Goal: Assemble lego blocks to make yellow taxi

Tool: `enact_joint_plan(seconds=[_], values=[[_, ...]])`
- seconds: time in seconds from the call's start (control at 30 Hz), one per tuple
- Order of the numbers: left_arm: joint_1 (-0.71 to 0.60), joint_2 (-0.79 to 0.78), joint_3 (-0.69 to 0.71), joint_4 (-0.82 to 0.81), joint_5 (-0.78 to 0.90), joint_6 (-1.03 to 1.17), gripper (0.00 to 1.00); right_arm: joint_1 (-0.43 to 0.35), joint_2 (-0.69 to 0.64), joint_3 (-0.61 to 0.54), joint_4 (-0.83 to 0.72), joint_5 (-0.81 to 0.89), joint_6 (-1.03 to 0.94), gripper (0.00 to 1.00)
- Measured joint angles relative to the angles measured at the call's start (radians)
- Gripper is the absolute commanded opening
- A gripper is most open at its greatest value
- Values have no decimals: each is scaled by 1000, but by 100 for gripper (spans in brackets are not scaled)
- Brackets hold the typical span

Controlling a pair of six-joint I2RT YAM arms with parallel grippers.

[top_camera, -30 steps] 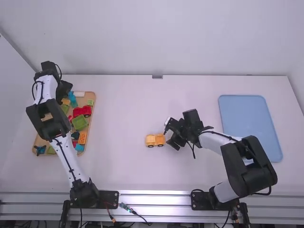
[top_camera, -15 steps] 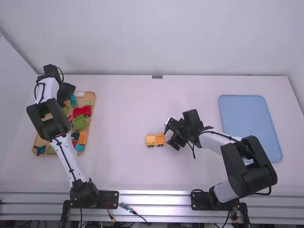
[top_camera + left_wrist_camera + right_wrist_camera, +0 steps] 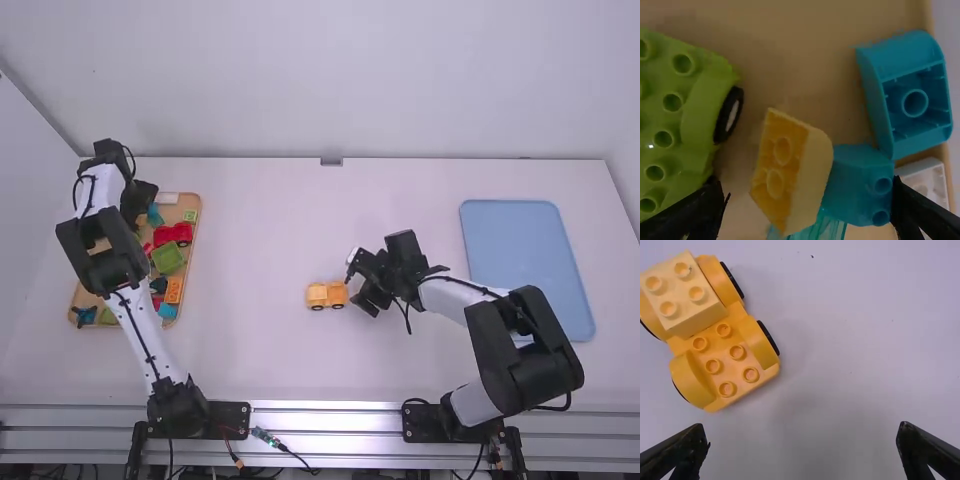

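Your left pincer [image 3: 138, 200] is spread wide over the wooden tray [image 3: 172, 214]; the yellow sloped block [image 3: 790, 172] lies between its fingers, beside a teal block [image 3: 858, 187]. Your right pincer [image 3: 361, 284] is wide too, with the yellow car [image 3: 745, 357] on the desk [image 3: 290, 220] just beside it.

At the centre of the high view, the car [image 3: 326, 295] is orange-yellow with black tyres [image 3: 768, 337], its brick [image 3: 685, 290] paler yellow. At far right, the tray [image 3: 520, 240] is light blue. At far left, the box [image 3: 193, 245] is tan, its truck [image 3: 172, 235] red, wedge [image 3: 810, 170] yellow, wheeled base [image 3: 695, 100] lime green, hollow block [image 3: 915, 100] teal.
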Motion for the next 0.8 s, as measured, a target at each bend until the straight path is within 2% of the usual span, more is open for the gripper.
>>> enact_joint_plan(seconds=[0.13, 0.6, 0.63, 0.8], values=[[1, 0, 0, 29, -10, -1, 92, 0, 0, 0, 5, 0, -2, 99], [6, -15, 0, 36, 12, 18, 96, 0, 0, 0, 8, 0, -1, 100], [9, -16, 0, 53, 24, 31, 99, 0, 0, 0, 8, 0, -1, 100], [19, -16, 0, 47, 53, 54, 99, 0, 0, 0, 8, 0, 0, 100]])
